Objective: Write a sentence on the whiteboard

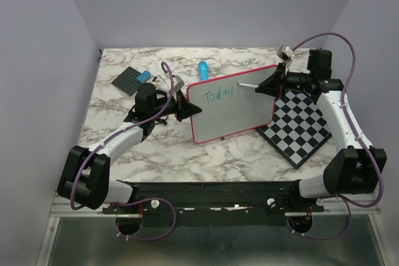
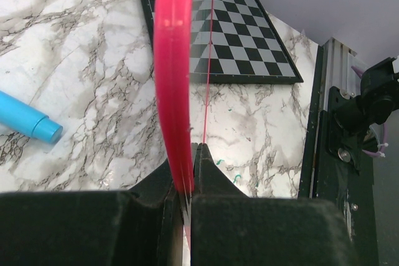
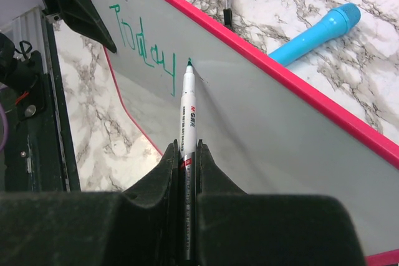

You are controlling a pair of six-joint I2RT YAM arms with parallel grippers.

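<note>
The whiteboard (image 1: 237,113) is held up mid-table above the marble top (image 1: 118,101), its near right corner overlapping the checkered board (image 1: 302,129), with the green word "Today" (image 1: 218,96) written near its upper left. The left gripper (image 1: 189,105) is clamped tight on the board's pink rim at the left edge, while the right gripper (image 1: 270,85) is closed around a white marker (image 1: 248,84) whose tip meets the surface just right of that word. A blue cylinder (image 1: 202,66) lies beyond the far edge

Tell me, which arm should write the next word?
Right. The right tool grips the marker, tip at the whiteboard just past "Today". The left tool is busy clamping the pink rim.
</note>
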